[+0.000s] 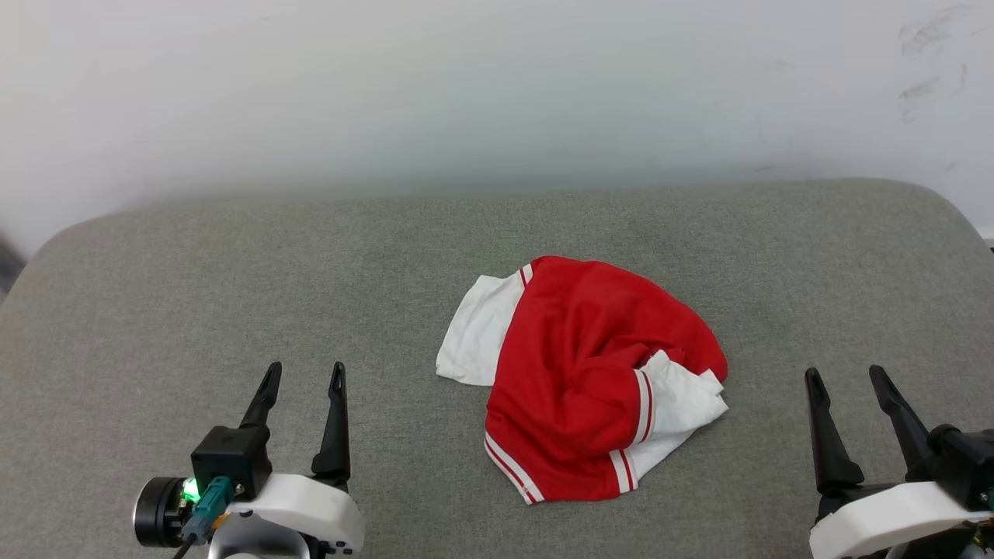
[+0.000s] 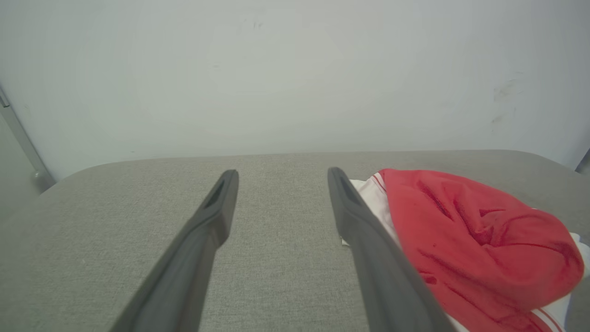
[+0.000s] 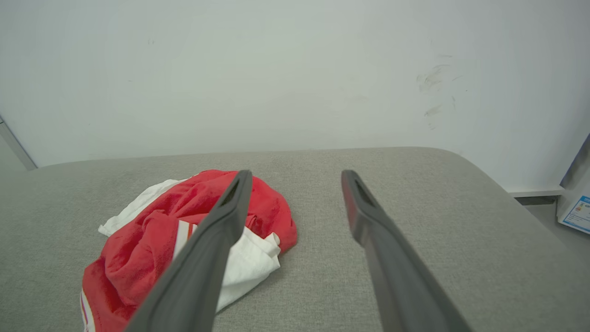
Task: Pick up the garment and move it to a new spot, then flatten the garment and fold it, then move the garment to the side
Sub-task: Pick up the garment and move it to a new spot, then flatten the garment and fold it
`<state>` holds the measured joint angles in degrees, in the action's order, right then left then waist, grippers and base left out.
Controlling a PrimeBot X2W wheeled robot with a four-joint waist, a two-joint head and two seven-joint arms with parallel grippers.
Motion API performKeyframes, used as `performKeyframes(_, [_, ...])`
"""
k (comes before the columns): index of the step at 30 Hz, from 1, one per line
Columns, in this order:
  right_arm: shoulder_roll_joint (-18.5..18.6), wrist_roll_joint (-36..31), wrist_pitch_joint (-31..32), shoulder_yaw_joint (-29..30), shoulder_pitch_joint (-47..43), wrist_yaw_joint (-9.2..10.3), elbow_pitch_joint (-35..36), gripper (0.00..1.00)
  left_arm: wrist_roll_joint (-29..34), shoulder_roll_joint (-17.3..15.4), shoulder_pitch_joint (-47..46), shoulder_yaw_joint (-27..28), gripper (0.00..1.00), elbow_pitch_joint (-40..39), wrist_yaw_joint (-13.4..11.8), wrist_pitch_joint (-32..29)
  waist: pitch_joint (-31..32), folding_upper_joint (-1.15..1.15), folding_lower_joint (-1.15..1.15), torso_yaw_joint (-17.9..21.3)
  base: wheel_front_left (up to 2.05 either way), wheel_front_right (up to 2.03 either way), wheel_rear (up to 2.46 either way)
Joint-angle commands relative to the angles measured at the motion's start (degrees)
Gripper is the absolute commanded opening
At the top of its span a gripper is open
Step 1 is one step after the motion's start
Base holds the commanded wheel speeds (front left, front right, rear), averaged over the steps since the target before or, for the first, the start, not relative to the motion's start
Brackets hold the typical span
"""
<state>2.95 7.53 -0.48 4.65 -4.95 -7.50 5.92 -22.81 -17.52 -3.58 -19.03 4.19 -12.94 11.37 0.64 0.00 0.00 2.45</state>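
The garment (image 1: pixel 578 380) lies crumpled in a heap at the middle of the grey padded surface (image 1: pixel 311 264): red cloth with white sleeves and red-and-white stripe trim, its lettering hidden in the folds. My left gripper (image 1: pixel 304 373) stands open at the lower left, well apart from it, fingers empty. At the lower right my right gripper (image 1: pixel 845 376) is open too, a short way right of the heap. The garment (image 2: pixel 470 244) shows right of the left gripper (image 2: pixel 282 174). In the right wrist view the garment (image 3: pixel 152 235) lies left of the right gripper (image 3: pixel 297 175).
A pale wall (image 1: pixel 497 85) with faint scuff marks rises right behind the surface. The surface has rounded far corners (image 1: pixel 932 202). Beyond its right edge stand a white baseboard and a box with a blue label (image 3: pixel 578 210).
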Motion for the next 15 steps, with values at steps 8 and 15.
performKeyframes(8, [-0.11, -0.22, 0.42, 0.01, -0.11, 0.02, 0.02, 1.00, -0.36, -0.52, 1.11, 0.07, 1.00, -2.65, -0.78, -1.10, -0.17, 0.00, 0.00, 0.31, 0.00, 0.00, 0.00])
performKeyframes(15, [-0.11, 2.48, 9.02, 2.47, 1.70, 0.02, -3.19, 1.00, -0.44, -0.44, 0.02, 0.02, 1.00, -3.40, -1.32, -1.62, -1.45, 0.00, 0.00, -0.03, 0.00, 0.00, 0.00])
